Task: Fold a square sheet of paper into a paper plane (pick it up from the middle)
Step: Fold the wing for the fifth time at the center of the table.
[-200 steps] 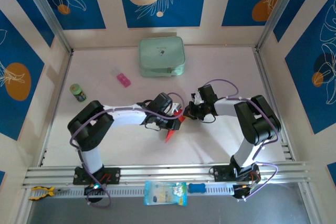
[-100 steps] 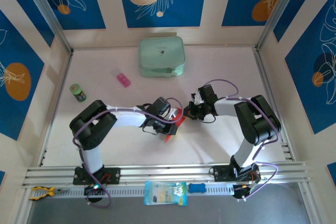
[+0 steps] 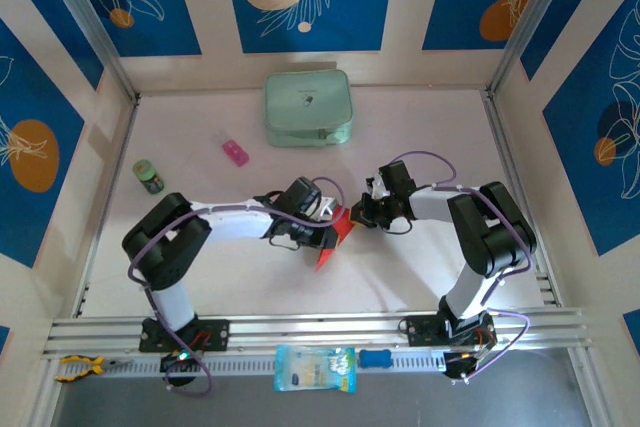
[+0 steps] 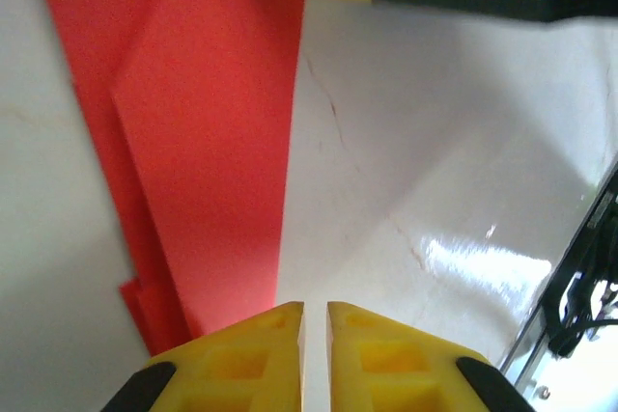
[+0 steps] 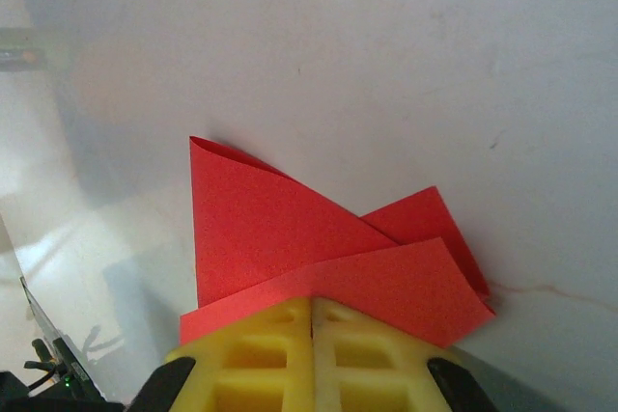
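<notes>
1. Sheet of paper (image 3: 325,257): partly folded and lying mid-desk (image 3: 430,137), pointed end toward 6 o'clock. Its flaps stand proud and could spring open.
2. Left hand (image 4: 315,308): at the sheet's 9 o'clock, nearly closed with nothing between the fingers. One finger overlaps the edge, so a slide may crumple the fold.
3. Right hand (image 5: 311,301): at 1 o'clock, closed and apparently pressing the far corner. If it releases, the sheet may shift.
</notes>
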Controlling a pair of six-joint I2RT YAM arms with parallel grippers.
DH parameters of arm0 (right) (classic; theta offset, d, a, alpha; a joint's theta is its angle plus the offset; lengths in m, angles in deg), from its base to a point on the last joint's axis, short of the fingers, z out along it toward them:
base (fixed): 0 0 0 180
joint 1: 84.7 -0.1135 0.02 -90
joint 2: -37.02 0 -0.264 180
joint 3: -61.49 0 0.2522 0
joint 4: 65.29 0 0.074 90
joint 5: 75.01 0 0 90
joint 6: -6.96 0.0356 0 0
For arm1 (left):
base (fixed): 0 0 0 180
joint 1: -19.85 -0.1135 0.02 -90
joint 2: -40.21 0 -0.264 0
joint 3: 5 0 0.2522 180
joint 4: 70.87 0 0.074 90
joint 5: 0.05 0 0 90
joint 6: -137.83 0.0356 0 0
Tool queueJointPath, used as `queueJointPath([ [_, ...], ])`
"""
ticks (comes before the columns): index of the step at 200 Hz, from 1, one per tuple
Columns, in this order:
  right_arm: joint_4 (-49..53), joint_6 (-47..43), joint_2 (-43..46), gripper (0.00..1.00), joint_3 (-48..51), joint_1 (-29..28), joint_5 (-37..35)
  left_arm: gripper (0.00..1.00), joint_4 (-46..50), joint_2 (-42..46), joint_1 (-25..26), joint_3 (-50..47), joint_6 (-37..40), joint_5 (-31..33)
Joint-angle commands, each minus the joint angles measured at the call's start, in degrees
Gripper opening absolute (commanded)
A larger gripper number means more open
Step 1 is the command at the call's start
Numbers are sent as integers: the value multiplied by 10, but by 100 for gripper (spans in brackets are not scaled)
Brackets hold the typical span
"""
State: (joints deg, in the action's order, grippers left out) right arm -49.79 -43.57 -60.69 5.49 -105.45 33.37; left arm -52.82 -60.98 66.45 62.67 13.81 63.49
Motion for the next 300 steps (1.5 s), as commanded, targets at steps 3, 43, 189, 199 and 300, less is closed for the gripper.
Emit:
queueJointPath([
  [3, 43, -2, -6, 4, 13, 6, -30, 14, 0, -27, -10, 21, -3, 4],
  [43, 39, -3, -3, 4, 12, 6, -26, 11, -2, -51, -10, 4, -2, 16],
  [189, -38, 15, 41, 8, 46, -42, 12, 3, -38, -50, -10, -41, -35, 19],
  [199, -44, 13, 27, 7, 47, -34, 9, 3, -37, -52, -9, -41, -33, 18],
  [300, -10, -24, -51, 7, -48, 89, 2, 2, -58, -56, -9, -65, -58, 8],
])
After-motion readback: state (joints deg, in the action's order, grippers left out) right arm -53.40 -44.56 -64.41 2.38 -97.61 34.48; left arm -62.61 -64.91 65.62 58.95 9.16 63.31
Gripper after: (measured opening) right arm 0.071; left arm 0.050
